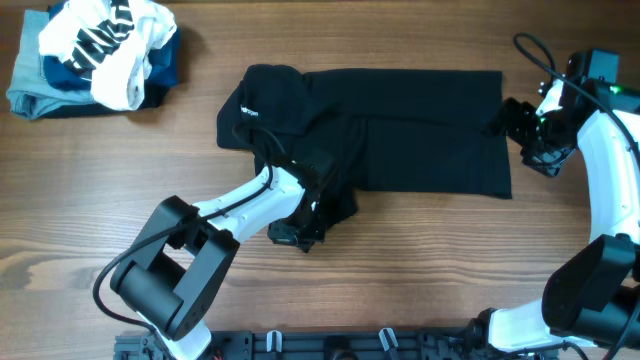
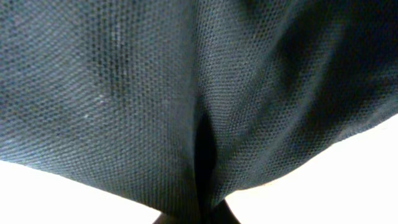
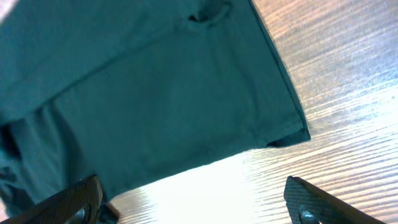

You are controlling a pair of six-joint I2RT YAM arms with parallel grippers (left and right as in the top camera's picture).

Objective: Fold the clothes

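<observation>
The black T-shirt point(image 1: 400, 125) lies spread across the middle of the table, with a small white logo near its left end. Its lower left part is bunched up where my left gripper point(image 1: 312, 222) is shut on a pinch of the fabric. In the left wrist view the black fabric point(image 2: 155, 93) fills the frame and gathers into the jaws at the bottom. My right gripper point(image 1: 508, 122) is open and empty beside the shirt's right edge; in the right wrist view its fingers point(image 3: 193, 202) straddle bare wood just off the shirt's edge point(image 3: 155, 93).
A pile of garments sits at the back left corner: a white one with black lettering point(image 1: 110, 45) on top of navy point(image 1: 160, 75) and light-blue point(image 1: 30, 75) folded ones. The black metal rail runs along the front.
</observation>
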